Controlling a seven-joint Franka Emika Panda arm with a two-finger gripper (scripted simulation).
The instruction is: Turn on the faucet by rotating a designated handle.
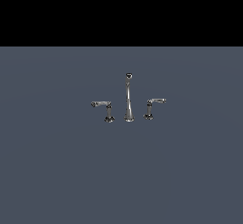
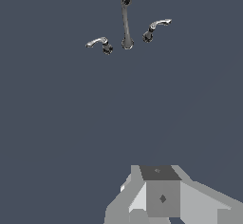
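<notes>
The faucet (image 1: 128, 99) is a tiny chrome set on a flat grey-blue floor, with a tall thin spout between two lever handles. The designated handle (image 1: 155, 102) stands on the exterior view's right, its bright, gently arched lever pointing away from the spout. The twin handle (image 1: 102, 105), with a longer, darker lever, stands on the exterior view's left. In the wrist view the spout (image 2: 126, 21), the designated handle (image 2: 159, 24) and the twin (image 2: 98, 42) lie far off. Only a grey blocky part of my gripper (image 2: 161, 180) shows there, far from the faucet and holding nothing. The arm is out of the exterior view.
The grey-blue floor (image 1: 57, 171) spreads out on all sides of the faucet. A black band fills the top of the exterior view. No other objects show.
</notes>
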